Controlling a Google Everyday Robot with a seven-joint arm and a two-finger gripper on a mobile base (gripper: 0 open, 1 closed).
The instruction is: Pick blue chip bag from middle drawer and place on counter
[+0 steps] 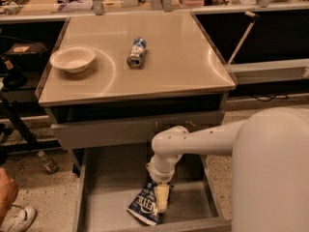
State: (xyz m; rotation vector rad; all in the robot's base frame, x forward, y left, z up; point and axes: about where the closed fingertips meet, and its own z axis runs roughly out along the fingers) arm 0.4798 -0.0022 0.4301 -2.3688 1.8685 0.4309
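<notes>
The blue chip bag (144,207) lies crumpled on the flat bottom of the open middle drawer (108,190), near its front wall. My gripper (161,202) hangs down from the white arm into the drawer, its pale fingers right at the bag's right edge and touching it. The counter (183,62) is the shiny beige top of the cabinet, above and behind the drawer.
A white bowl (72,58) sits on the counter's left side and a blue-and-white can (136,52) lies on its side near the middle. A cluttered shelf runs along the back. A person's hand and shoe show at the lower left.
</notes>
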